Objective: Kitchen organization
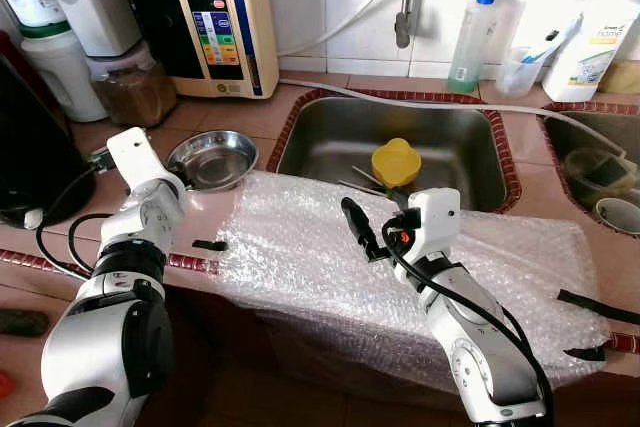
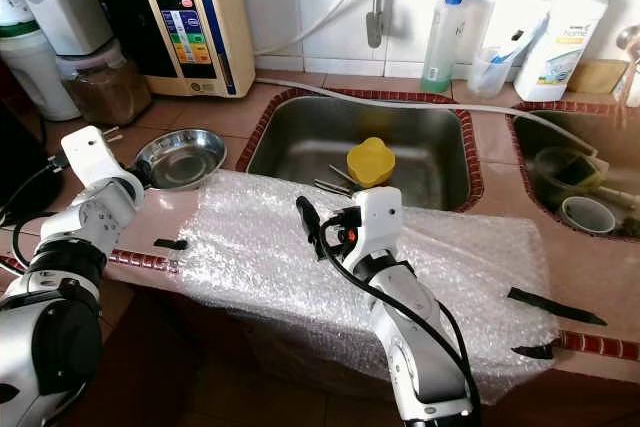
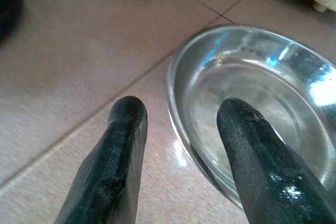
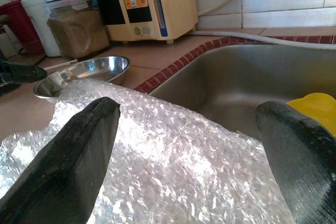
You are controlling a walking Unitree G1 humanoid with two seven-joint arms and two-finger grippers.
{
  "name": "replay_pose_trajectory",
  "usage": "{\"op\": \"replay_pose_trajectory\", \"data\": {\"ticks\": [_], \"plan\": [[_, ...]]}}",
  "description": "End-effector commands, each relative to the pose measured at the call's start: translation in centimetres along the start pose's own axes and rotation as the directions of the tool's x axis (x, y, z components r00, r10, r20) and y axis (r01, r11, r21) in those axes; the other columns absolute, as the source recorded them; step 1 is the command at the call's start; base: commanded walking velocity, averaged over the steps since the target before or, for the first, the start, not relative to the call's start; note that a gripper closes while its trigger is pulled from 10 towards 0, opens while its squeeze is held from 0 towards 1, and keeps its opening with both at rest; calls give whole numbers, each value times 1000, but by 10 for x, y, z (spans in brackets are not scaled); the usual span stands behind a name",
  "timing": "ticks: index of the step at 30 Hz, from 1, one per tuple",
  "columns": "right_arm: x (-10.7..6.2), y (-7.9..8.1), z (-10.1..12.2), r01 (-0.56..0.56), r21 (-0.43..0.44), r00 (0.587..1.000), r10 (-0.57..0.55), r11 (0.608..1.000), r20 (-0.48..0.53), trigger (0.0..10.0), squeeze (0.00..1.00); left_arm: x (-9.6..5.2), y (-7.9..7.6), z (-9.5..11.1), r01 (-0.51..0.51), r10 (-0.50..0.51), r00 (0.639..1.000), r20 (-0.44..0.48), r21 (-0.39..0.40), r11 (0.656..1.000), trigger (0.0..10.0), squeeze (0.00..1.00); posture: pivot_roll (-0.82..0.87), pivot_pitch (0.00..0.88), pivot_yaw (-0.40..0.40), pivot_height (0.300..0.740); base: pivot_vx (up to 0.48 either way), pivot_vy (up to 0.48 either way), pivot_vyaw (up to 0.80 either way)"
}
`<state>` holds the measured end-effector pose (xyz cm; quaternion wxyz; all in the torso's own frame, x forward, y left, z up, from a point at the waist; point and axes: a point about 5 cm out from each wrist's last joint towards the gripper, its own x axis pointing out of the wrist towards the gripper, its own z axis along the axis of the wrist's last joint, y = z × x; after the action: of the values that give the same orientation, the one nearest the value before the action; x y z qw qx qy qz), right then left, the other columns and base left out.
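Observation:
A shallow steel bowl [image 1: 213,159] sits on the tiled counter left of the sink [image 1: 320,142]. My left gripper [image 3: 178,114] is open at the bowl's near-left rim, one finger over the bowl [image 3: 262,161] and the other over the tile. A sheet of bubble wrap [image 1: 320,267] is spread over the counter's front edge. Just above it, my right gripper [image 4: 189,111] hovers wide open with nothing between its fingers [image 1: 354,226]. It points toward the bowl [image 4: 84,72] and the sink. A yellow plastic cup [image 1: 396,162] and some cutlery lie in the sink.
At the back stand a beige water unit [image 1: 222,17], a jar of brown powder [image 1: 130,87] and a blue-capped bottle [image 1: 474,37]. A second basin [image 1: 590,167] lies at the right. Small black pieces [image 1: 209,245] lie on the counter edge.

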<state>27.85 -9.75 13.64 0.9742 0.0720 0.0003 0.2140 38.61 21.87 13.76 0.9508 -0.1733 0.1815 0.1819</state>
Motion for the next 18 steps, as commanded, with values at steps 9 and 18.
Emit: {"op": "replay_pose_trajectory", "data": {"ticks": [9, 18], "plan": [[-6, 4, 1, 0, -9, 1000, 0, 1000, 7, 10000, 0, 0, -13, -2, 11, -12, 1000, -23, -40, 999, 10000, 1000, -43, 0, 101, 740, 0, 0, 0], [-13, 8, 0, -41, -9, 999, 41, 999, -10, 10000, 0, 1, -14, -11, -4, 0, 998, -67, -51, 999, 10000, 1000, -59, 0, 104, 740, 0, 0, 0]]}}
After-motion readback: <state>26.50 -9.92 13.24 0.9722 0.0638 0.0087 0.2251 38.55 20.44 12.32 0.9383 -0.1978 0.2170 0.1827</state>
